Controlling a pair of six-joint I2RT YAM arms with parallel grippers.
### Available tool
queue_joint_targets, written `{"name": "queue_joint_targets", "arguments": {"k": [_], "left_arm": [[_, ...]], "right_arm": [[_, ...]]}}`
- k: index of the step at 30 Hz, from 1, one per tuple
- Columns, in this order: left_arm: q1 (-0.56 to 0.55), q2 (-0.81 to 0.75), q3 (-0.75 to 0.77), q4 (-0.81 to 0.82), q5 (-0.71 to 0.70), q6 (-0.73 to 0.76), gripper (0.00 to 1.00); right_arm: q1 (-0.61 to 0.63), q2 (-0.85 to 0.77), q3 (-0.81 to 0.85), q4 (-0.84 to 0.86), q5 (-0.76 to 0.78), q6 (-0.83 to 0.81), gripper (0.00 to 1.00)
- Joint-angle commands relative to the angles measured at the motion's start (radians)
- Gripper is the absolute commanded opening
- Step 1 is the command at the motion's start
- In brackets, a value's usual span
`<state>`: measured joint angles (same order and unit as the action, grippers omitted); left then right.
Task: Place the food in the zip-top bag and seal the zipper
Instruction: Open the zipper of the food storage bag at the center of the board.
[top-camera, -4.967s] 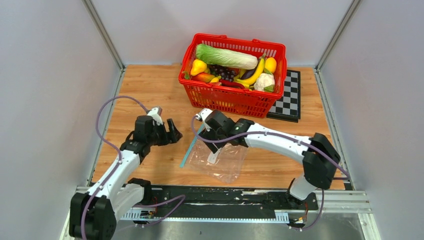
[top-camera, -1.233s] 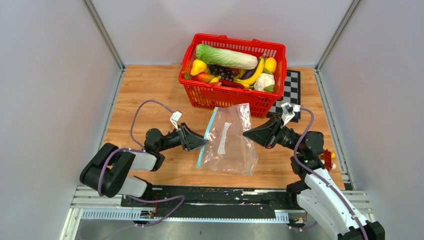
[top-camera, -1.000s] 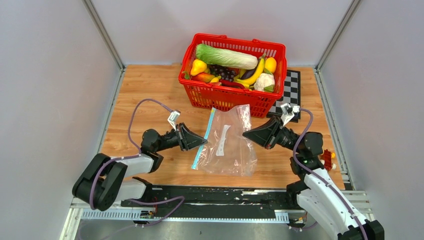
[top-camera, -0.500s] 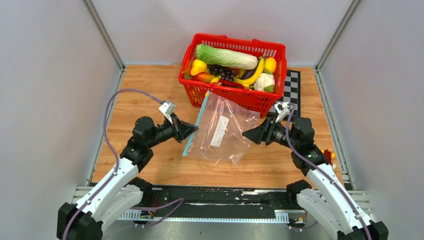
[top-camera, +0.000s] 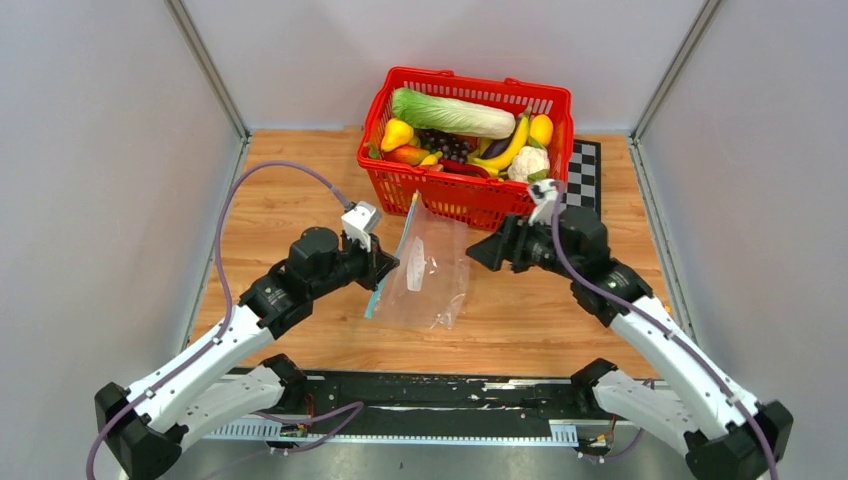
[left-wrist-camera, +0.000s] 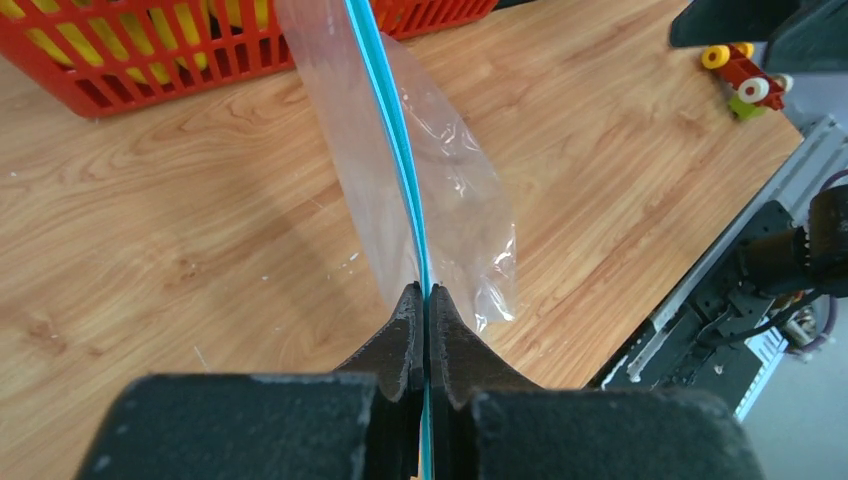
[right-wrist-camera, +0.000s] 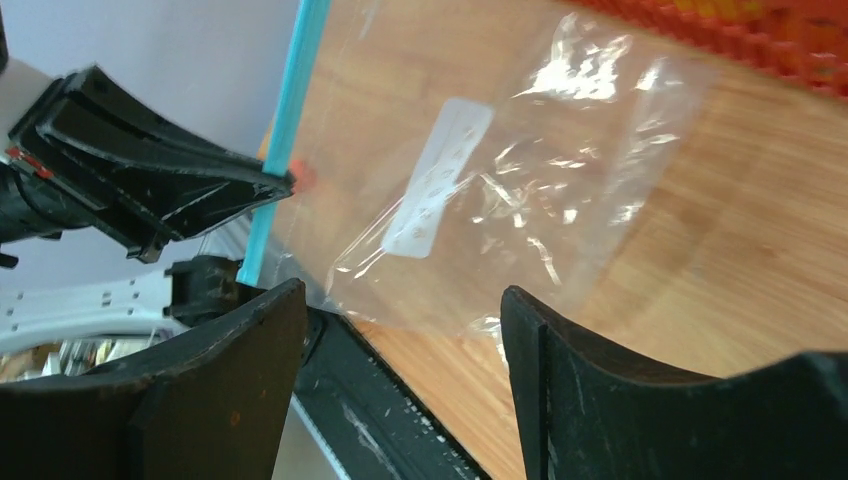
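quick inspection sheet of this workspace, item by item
surface: wooden table, nothing spilled
job's things: zip-top bag empty, held up by its edge; zipper pinched near its middle; food all in the red basket
clutter: checkerboard beside the basket; small coloured toy near the table edge
grippers: left gripper shut on the zipper; right gripper open, facing the bag
cables: purple cable loops above the left arm
surroundings: grey walls
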<state>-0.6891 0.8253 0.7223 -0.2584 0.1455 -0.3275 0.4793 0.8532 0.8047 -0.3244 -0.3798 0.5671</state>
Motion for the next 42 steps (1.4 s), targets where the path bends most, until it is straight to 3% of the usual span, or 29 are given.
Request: {"name": "queue_joint_targets", "arguments": {"k": [1, 8, 20, 23, 27, 35, 42], "left_arm": [[-0.084, 0.033, 0.088, -0.066, -0.143, 0.063, 0.0], [-0.172, 0.048, 0.123, -0.078, -0.243, 0.072, 0.0], [-0.237, 0.073, 0.152, -0.082, -0.297, 0.093, 0.0], [-0.251, 0.077, 0.157, -0.082, -0.307, 0.096, 0.0], [-0.258, 0.076, 0.157, -0.079, -0.311, 0.102, 0.0], [-0.259, 0.064, 0.148, -0.081, -0.339, 0.105, 0.0], [-0.259, 0.054, 0.14, -0.075, -0.351, 0.102, 0.0]], "right_arm": [[0.181, 0.143, 0.125, 0.045, 0.129, -0.005, 0.7], [0.271, 0.302, 0.197, 0.218, 0.121, 0.065, 0.63], [0.297, 0.414, 0.224, 0.315, 0.2, 0.129, 0.5], [0.297, 0.436, 0.229, 0.357, 0.204, 0.148, 0.39], [0.295, 0.465, 0.24, 0.345, 0.204, 0.152, 0.36], [0.294, 0.464, 0.203, 0.383, 0.169, 0.152, 0.0], [0.295, 0.455, 0.17, 0.391, 0.132, 0.11, 0.0]]}}
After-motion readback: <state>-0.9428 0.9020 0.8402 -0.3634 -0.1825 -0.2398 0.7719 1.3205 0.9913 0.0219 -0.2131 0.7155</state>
